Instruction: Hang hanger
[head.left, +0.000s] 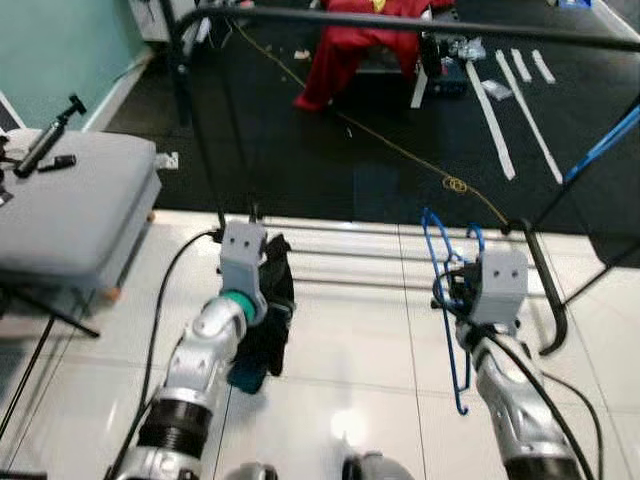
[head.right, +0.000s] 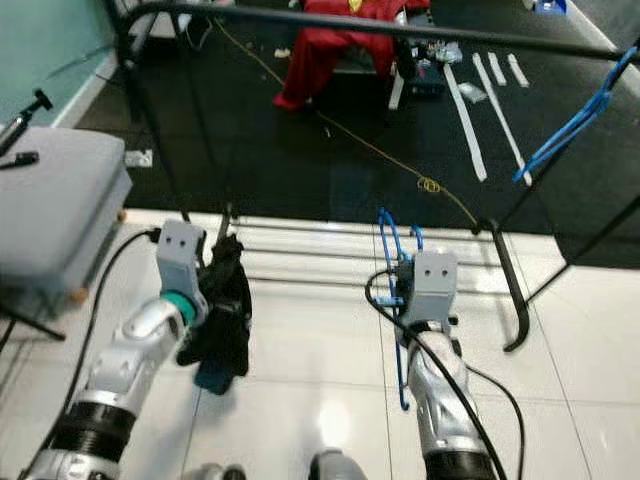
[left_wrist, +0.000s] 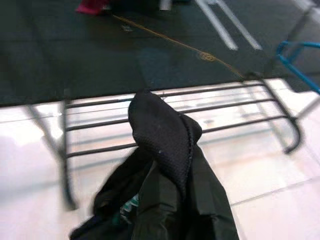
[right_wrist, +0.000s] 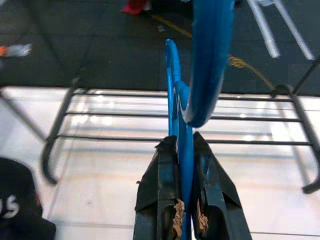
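Progress: early. Right gripper (right_wrist: 186, 200) is clamped on the blue hanger (head.left: 452, 300), black fingers (right_wrist: 159, 190) pressed to either side of its stem; the hanger hangs low at 5 o'clock in the head view, hook upward, over the white tile floor (head.left: 350, 350). Garment rack top rail (head.left: 420, 22) runs across at 12 o'clock, well above the hook. A second blue hanger (head.right: 575, 120) already hangs on it at 2 o'clock. Left gripper (head.left: 262, 300) carries a black garment (left_wrist: 170, 150); the cloth hides its fingers, so the grip is probably closed. Remaining: raise the hanger, hook the rail, release.
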